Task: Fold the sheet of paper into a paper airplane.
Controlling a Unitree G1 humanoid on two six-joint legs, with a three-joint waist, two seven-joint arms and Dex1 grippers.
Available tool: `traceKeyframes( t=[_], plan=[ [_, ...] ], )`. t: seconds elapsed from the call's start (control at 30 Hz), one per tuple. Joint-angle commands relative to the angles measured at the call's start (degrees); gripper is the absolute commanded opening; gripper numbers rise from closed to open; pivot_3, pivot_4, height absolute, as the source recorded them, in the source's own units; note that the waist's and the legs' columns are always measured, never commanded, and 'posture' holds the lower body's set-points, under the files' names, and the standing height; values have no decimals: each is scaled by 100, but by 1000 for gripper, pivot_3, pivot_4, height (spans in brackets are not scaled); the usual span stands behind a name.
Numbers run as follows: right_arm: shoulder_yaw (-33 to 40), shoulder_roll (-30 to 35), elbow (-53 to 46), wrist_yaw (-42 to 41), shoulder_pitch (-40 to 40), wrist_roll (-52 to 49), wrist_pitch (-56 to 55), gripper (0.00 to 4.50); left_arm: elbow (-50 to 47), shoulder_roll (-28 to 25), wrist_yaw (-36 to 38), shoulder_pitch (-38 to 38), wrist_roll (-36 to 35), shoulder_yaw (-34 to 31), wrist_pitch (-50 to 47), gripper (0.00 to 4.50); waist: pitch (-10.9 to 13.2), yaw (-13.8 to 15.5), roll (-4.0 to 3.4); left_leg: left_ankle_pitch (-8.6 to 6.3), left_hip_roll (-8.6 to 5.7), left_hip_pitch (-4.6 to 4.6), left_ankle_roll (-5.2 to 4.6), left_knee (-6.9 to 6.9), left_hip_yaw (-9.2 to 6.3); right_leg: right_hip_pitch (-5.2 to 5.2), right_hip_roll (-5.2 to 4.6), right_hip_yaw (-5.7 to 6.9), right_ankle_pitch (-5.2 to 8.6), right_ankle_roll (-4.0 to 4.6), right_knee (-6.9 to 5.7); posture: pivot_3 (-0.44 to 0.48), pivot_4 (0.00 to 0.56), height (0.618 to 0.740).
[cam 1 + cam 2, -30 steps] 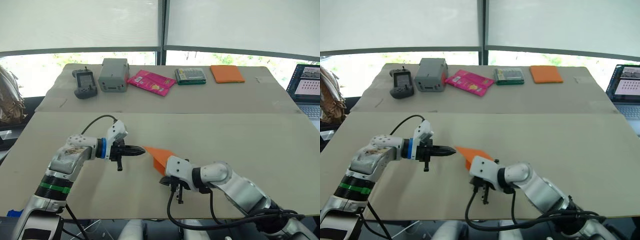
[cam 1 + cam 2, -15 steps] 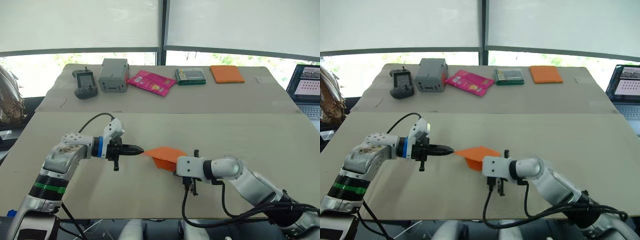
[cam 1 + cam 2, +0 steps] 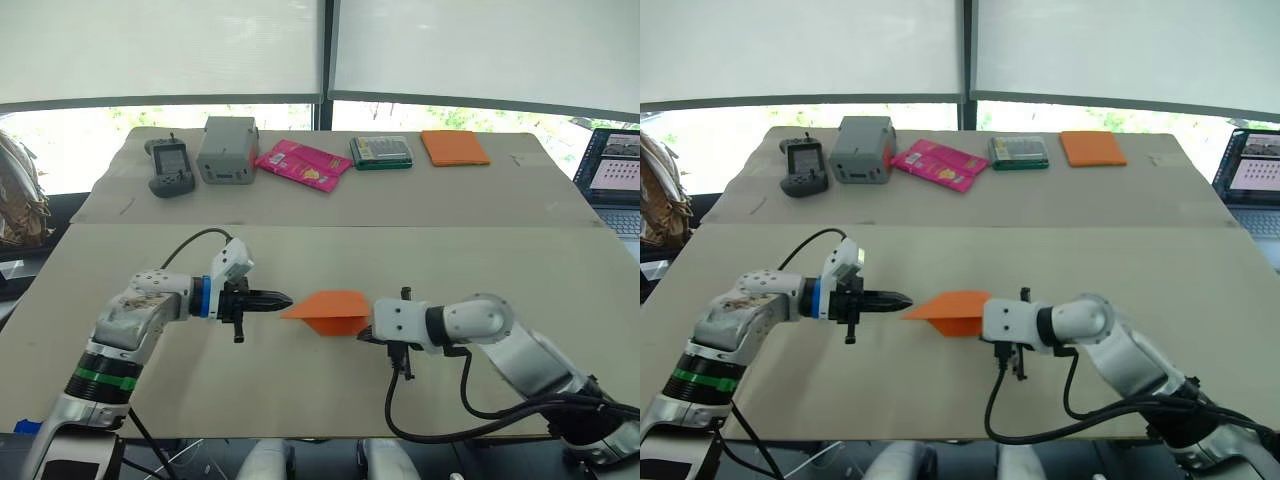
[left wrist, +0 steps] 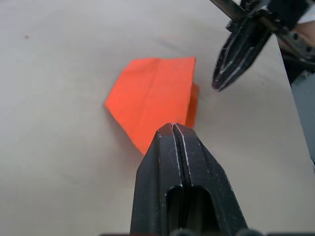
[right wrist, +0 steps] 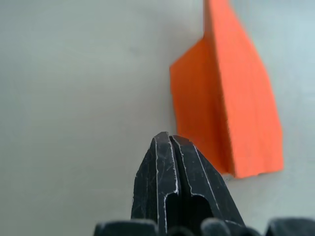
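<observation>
Paper airplane (image 3: 327, 308), already folded to a pointed wedge, is laid flat on the tabletop (image 3: 500, 260) between both arms, probably released for flattening. The left gripper (image 3: 272, 300) is aimed at its nose, jaws pressed together, gripping nothing; the right gripper (image 4: 237, 54), jaws likewise closed, is poised just beside its tail

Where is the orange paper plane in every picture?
Left eye view: paper airplane, mid-table between both grippers.
Right eye view, same spot.
Left wrist view, beyond the shut left gripper.
Right wrist view, beside the shut right gripper.
Shared landmark: the beige table.
</observation>
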State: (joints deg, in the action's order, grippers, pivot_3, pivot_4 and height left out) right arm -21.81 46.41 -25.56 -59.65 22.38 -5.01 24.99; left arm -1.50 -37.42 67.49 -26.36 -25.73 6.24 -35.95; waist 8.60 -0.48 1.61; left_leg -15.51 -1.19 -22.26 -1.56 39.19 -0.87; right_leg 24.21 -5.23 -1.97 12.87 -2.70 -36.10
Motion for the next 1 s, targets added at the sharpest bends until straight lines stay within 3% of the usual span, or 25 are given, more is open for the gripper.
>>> traceKeyframes(
  t=[0.03, 0.23, 0.5, 0.8, 1.0],
  plan=[
    [628, 173, -546, -300, -55, -719, 418, 29, -50, 254, -276, -86, 73, 40, 143, 0, 0, 8, 1, 0, 0, 0, 0, 0, -1, -1, 0, 0, 0, 0, 1, 0, 150, 740],
    [1015, 327, -559, -230, -72, -960, 723, 29, 195, 782, -680, 25, 434, 394, 371, 0, 0, 18, 1, 0, 0, 2, 0, 0, 1, -1, 0, -2, 0, 0, 0, 0, 150, 740],
    [1430, 200, -231, 188, 40, -1098, 1132, 29, 299, 858, -829, 285, 1007, 952, 616, 0, 0, 19, 1, 0, 0, 1, 0, 0, 2, 1, 0, -5, 0, 0, -1, 0, 150, 740],
    [1886, -799, 365, 1275, 165, -1669, 2789, 29, 208, 876, -961, 608, 1202, 1124, 837, 0, -1, 46, -1, 0, 1, 4, -1, 0, 2, -3, -5, -9, -1, 1, -2, 0, 150, 740],
    [1576, -968, 1209, 958, 671, -1831, 2724, 1965, 30, 865, -1091, 770, 1213, 1149, 867, 0, -2, 38, -3, -1, -1, 7, -2, 0, 5, -4, -5, -10, -1, 1, -2, 0, 150, 740]
  ],
)
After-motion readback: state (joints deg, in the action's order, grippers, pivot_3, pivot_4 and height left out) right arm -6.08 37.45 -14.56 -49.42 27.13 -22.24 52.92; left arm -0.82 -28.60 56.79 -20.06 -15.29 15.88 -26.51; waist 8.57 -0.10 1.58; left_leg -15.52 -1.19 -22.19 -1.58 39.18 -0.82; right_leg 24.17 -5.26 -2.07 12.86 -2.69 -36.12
